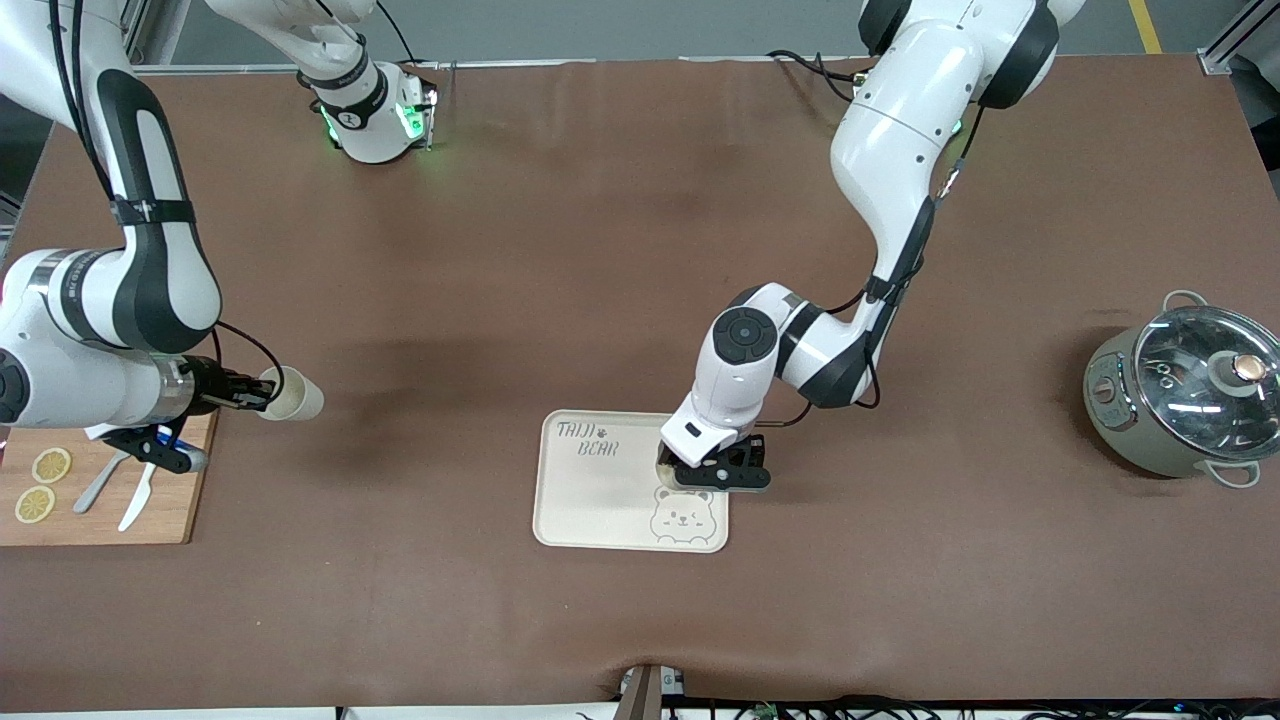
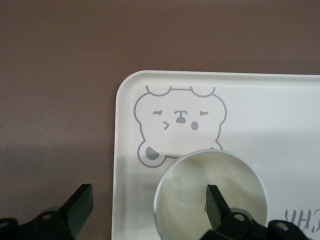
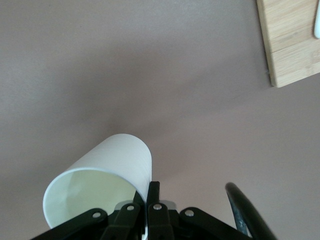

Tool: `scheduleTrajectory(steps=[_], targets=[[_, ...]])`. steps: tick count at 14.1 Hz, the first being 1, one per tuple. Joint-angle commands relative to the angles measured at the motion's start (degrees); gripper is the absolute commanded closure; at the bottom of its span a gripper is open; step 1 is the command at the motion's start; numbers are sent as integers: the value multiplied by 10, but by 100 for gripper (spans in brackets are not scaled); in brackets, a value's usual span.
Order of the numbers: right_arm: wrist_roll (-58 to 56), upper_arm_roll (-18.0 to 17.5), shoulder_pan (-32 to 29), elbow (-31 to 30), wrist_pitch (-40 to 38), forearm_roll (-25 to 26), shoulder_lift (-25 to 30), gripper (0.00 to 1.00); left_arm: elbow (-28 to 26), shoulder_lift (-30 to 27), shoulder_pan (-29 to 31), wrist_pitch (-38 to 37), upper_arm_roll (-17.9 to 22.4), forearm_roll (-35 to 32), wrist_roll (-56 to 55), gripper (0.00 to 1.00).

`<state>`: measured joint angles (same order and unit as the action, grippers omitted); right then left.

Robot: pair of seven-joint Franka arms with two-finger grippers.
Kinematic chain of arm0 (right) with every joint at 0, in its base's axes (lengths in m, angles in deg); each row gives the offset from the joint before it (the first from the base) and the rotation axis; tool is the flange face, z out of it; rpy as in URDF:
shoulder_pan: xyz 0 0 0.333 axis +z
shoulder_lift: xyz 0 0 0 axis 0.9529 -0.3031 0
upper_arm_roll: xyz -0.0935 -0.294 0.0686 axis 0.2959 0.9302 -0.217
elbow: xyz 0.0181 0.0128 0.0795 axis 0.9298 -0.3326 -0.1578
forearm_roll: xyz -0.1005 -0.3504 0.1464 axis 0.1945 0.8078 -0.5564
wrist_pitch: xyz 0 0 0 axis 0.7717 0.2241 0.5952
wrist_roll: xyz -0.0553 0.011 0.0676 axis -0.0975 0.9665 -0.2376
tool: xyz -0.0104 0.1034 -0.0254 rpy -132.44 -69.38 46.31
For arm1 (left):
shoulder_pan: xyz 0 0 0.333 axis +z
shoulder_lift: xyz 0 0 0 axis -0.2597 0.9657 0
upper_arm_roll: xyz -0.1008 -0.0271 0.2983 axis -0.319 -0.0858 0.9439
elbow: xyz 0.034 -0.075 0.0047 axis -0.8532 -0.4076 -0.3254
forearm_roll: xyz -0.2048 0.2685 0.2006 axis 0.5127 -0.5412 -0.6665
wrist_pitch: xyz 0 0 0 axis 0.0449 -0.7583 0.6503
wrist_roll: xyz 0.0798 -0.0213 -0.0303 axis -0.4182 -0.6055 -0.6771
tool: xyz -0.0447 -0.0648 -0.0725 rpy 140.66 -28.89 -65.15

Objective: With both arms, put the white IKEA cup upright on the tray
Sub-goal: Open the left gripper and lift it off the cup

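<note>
The left tool [image 1: 716, 478], fingers spread astride one wall, leaves a white cup [image 2: 210, 195] upright on the tray [image 1: 590, 500]; the right tool [image 1: 240, 392] pinches a second cup [image 1: 292, 395] by its rim, sideways over the table [image 1: 600, 250]

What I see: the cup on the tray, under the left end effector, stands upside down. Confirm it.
Wrong: the cup on the tray, under the left end effector, stands upright; the left wrist view shows its open mouth.
</note>
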<state>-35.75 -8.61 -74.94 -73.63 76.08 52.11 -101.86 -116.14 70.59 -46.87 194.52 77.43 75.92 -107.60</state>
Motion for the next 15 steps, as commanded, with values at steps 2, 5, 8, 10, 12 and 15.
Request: scheduleTrajectory(steps=[2, 5, 8, 10, 12, 15], targets=[[48, 0, 7, 4, -9, -36, 5, 100, 11, -23, -4, -63, 4, -13, -14, 0], [122, -1, 44, 17, -4, -45, 2, 100, 11, -48, -1, -111, -1, -10, -10, 0], [189, -1, 70, 36, -3, -61, 1, 100, 11, -93, 3, -181, -2, 6, 8, 0], [227, 0, 87, 39, 1, -103, -1, 100, 10, -140, 20, -239, 3, 43, 79, 0], [282, 0, 108, 51, 15, -118, -4, 100, 10, -177, 53, -286, 2, 59, 138, 0], [381, 0, 148, 58, 60, -119, -23, 100, 10, -202, 93, -331, 1, 65, 200, 0]])
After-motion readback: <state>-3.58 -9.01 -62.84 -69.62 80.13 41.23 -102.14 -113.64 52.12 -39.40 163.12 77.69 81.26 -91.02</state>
